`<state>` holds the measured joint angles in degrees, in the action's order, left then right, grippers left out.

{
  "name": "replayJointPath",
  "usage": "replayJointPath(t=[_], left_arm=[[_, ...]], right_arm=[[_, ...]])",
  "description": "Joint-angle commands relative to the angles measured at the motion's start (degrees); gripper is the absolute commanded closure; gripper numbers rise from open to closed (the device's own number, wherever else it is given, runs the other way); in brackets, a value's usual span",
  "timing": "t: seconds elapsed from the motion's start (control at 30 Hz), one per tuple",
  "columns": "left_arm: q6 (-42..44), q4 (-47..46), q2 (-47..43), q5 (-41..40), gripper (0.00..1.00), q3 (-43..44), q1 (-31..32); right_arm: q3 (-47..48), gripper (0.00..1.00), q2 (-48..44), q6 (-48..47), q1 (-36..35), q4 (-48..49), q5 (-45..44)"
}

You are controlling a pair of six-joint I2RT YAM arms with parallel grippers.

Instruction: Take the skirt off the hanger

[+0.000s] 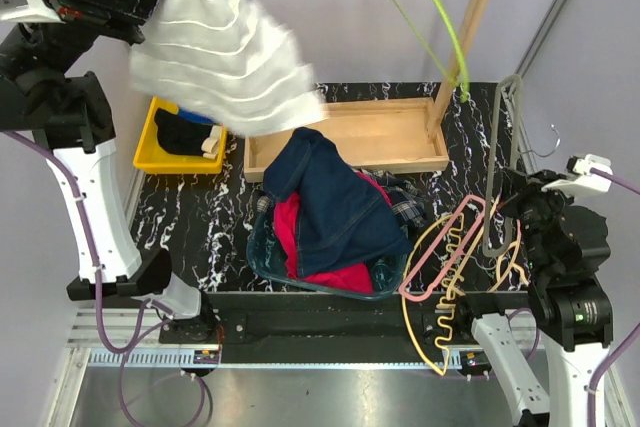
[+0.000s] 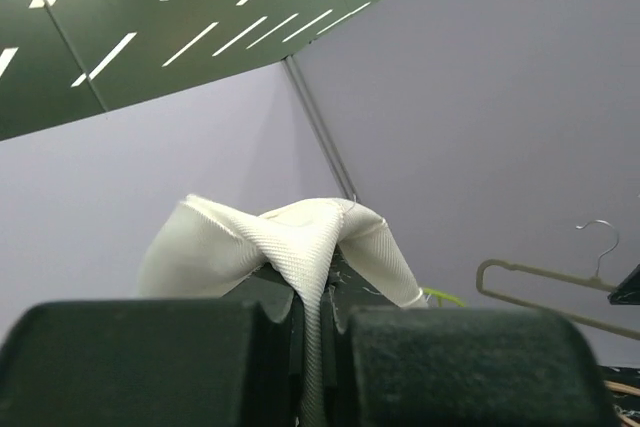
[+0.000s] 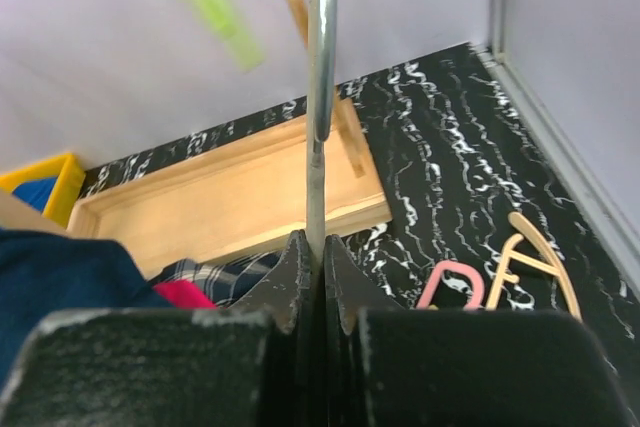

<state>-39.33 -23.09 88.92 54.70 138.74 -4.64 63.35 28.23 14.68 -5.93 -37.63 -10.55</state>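
skirt (image 1: 330, 202): soft, fairly heavy denim, likely limp; best gripped at waistband | left hand (image 2: 318, 332): clamped on white ribbed garment (image 2: 290, 242) | right hand (image 3: 310, 272): pinching grey hanger (image 3: 320, 67)

Navy skirt (image 1: 335, 207) beside bare pink hanger (image 1: 410, 292)

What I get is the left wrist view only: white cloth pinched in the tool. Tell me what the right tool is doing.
Observer: The right tool is shut on a bar of the grey hanger.
Operator: Report where the navy skirt is.
Observer: The skirt lies heaped in the basket, on top of the red T-shirt.
Operator: Now locate the pink hanger.
Observer: The pink hanger lies on the table just right of the basket, with no garment on it.
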Motion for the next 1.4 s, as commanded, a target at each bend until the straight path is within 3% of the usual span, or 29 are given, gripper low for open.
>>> replayJointPath(t=[0.0,0.23,0.43,0.6,0.7,0.9,0.97,1.0,1.13,1.17,1.27,1.37], left_arm=[[-5.76,-6.1,-0.24,1.98,1.0,-4.95,3.14],[2.32,2.43,-2.62,6.65,1.0,-10.85,16.4],[5.75,6.82,-3.58,9.02,1.0,-16.38,19.5],[22.6,22.02,-7.62,11.3,1.0,-28.48,19.41],[24.64,22.92,-11.13,13.77,1.0,-37.47,19.85],[44.23,45.81,-15.62,12.63,1.0,-50.92,22.39],[51.33,50.05,-16.85,10.79,0.84,-55.65,22.75],[53.29,53.9,-17.12,10.09,0.73,-56.81,23.19],[60.94,61.93,-17.29,6.31,0.08,-59.63,24.77],[62.69,62.98,-17.21,5.43,0.01,-59.64,25.12],[63.41,64.66,-17.03,4.19,0.01,-57.53,25.65],[62.89,65.19,-16.77,3.14,0.01,-53.67,25.65]], right_arm=[[3.35,1.0,-1.42,0.09,0.22,-0.86,-7.82],[1.7,1.0,-3.53,3.86,0.22,-4.91,-10.28],[-2.43,1.0,-1.69,11.59,0.13,-8.16,-13.27],[-5.78,1.0,-0.02,15.82,0.22,-7.73,-12.13],[-7.45,1.0,0.25,16.17,0.13,-5.62,-12.74],[-9.47,0.95,2.35,16.61,0.22,-3.07,-13.45],[-10.09,0.91,2.53,16.96,0.22,-2.11,-13.18],[-10.26,0.83,2.62,16.96,0.13,-2.1,-13.18],[-11.76,0.75,2.62,17.14,0.13,-1.84,-13.62],[-11.93,0.71,2.62,17.14,0.22,-1.66,-13.62],[-12.2,0.54,2.71,17.58,0.13,-1.84,-13.71],[-11.59,0.28,3.15,17.84,0.13,-1.92,-13.8]])
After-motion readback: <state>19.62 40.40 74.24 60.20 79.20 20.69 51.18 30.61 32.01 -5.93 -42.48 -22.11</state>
